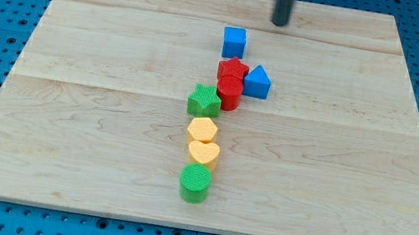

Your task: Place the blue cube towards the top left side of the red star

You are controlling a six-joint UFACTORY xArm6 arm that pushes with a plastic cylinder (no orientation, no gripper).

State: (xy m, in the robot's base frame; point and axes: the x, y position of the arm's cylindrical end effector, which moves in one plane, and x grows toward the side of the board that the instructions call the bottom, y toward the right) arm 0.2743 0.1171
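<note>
From my remote seat, the relation that mattered was how the small blue cube lay from my tip: the cube sat toward the view's bottom and left of the tip, near it but clearly apart, with bare wood between them. The rod carried no gripper, so there was nothing to be released or clenched; the tip simply hung free near the top edge of the pale wooden counter, holding nothing and touching no block. The cube stood just above the red star-shaped block in the view, almost straight over it and perhaps a shade to its left, close to it, though I could not tell whether the two actually touched. Touching the star on the bottom side was a red cylinder, and just to the view's right of the star was a blue triangular prism. Below these ran a line toward the view's bottom: a green star, a yellow hexagonal block, a yellow heart-shaped block and a green cylinder. The cube looked roughly square to the board, with no long axis to mind. I judged the cube needed a shove toward the view's left to sit plainly at the star's top left, and my tip being on its right and upper side was a fair start. It would have to drop level with the cube's right face first. The risk I saw was nudging the red star.
</note>
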